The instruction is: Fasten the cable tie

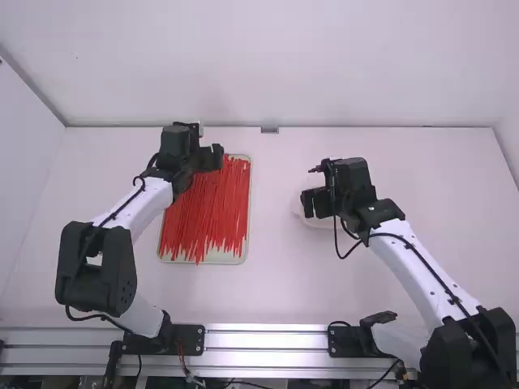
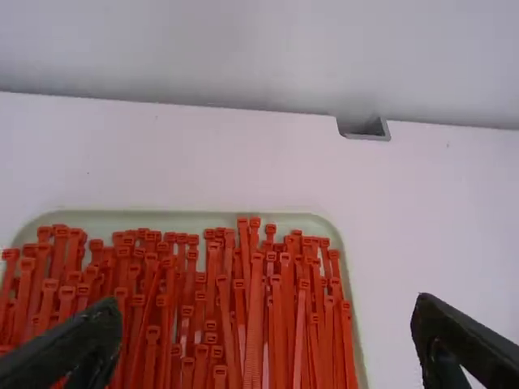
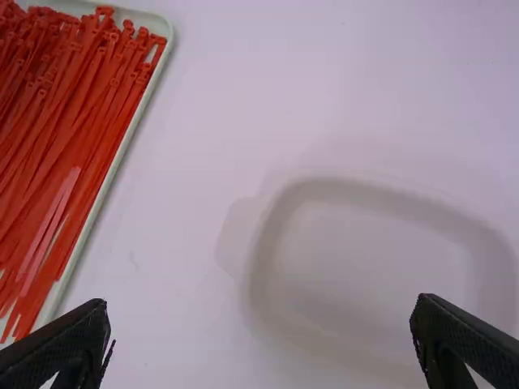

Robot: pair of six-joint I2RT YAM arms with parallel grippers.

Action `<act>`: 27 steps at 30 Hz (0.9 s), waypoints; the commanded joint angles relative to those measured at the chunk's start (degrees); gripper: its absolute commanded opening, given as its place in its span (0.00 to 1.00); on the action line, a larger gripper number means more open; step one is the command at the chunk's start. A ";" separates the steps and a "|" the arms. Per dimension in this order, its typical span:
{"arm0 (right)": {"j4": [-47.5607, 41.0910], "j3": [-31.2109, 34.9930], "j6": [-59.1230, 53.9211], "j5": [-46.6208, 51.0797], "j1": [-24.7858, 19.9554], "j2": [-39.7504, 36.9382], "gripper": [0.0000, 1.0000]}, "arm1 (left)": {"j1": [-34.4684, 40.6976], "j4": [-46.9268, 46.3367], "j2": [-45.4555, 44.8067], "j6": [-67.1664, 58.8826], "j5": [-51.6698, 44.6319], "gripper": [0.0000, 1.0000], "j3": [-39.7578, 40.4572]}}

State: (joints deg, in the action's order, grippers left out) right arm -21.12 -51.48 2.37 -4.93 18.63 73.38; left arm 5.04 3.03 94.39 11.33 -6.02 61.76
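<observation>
A heap of red cable ties (image 1: 211,209) lies on a pale rectangular tray (image 1: 246,231) left of the table's middle. My left gripper (image 1: 195,158) hovers over the tray's far end, its fingers (image 2: 73,344) spread wide with the ties' heads (image 2: 243,292) between and below them. My right gripper (image 1: 318,198) hangs open above a shallow white dish (image 3: 365,267) right of the tray, nothing between its fingers (image 3: 65,340). The ties (image 3: 57,138) and tray edge (image 3: 97,203) lie beside the dish in the right wrist view.
White walls close the table at the back and on the left. A small grey bracket (image 2: 363,128) sits at the foot of the back wall (image 1: 269,128). Bare white tabletop (image 1: 430,178) stretches to the right and in front.
</observation>
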 commanded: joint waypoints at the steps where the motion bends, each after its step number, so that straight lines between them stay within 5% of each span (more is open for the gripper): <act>1: 0.15 -2.14 -0.28 0.28 0.17 0.33 0.99 | -0.15 -1.38 -0.13 -0.66 -0.87 0.96 1.22; 14: 0.04 -2.14 -0.26 0.26 0.17 0.33 0.99 | -0.13 -12.94 0.66 -0.85 -0.68 0.99 7.69; 27: 0.02 -2.14 -0.26 0.28 -0.92 0.33 0.99 | -0.11 -41.40 0.66 -6.78 -1.05 0.99 28.79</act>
State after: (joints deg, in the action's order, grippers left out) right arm -21.10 -51.48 2.15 -4.95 18.24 73.38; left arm 5.04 -35.07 94.50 8.47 -6.26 85.71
